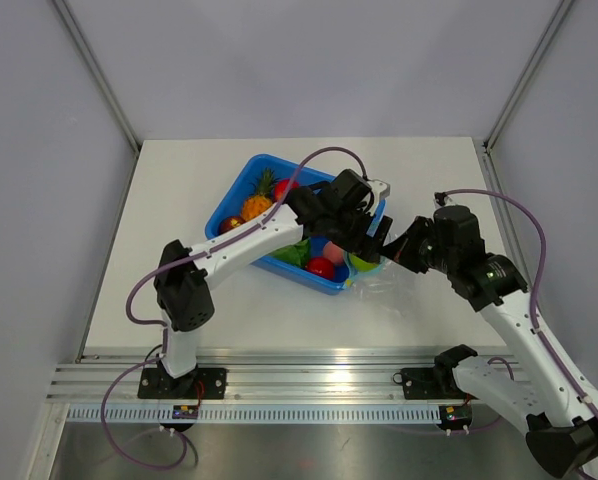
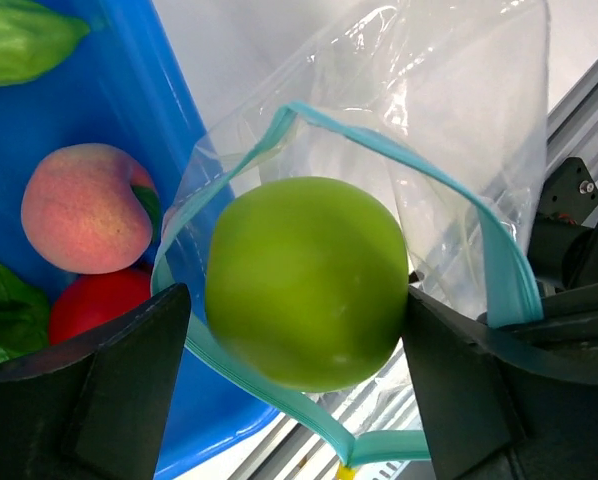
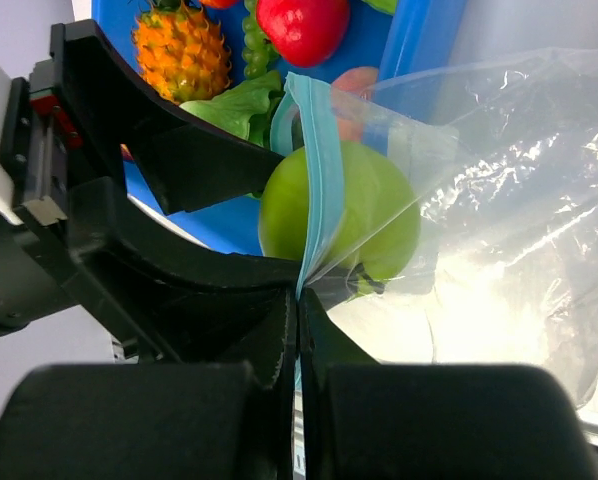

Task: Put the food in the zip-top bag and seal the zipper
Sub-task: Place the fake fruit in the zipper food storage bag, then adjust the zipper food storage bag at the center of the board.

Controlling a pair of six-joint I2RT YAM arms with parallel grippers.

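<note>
A green apple [image 2: 304, 280] sits in the open mouth of the clear zip-top bag [image 2: 459, 120], ringed by the teal zipper [image 2: 449, 185]. My left gripper [image 2: 297, 300] straddles the apple, open: a gap shows at the left finger, while the right finger is at the apple's skin. My right gripper [image 3: 299, 295] is shut on the zipper [image 3: 319, 160] at the bag's mouth edge, holding it up beside the blue tray. Through the bag [image 3: 499, 200] I see the apple [image 3: 364, 215]. In the top view both grippers meet at the tray's right corner [image 1: 364, 262].
The blue tray [image 1: 237, 200] holds more food: a pink peach [image 2: 84, 205], a red fruit [image 2: 94, 305], lettuce [image 2: 4, 320], a green pepper [image 2: 24, 40], a pineapple [image 3: 179, 50] and a red apple [image 3: 301, 25]. A metal rail [image 1: 299, 385] runs along the table's near edge.
</note>
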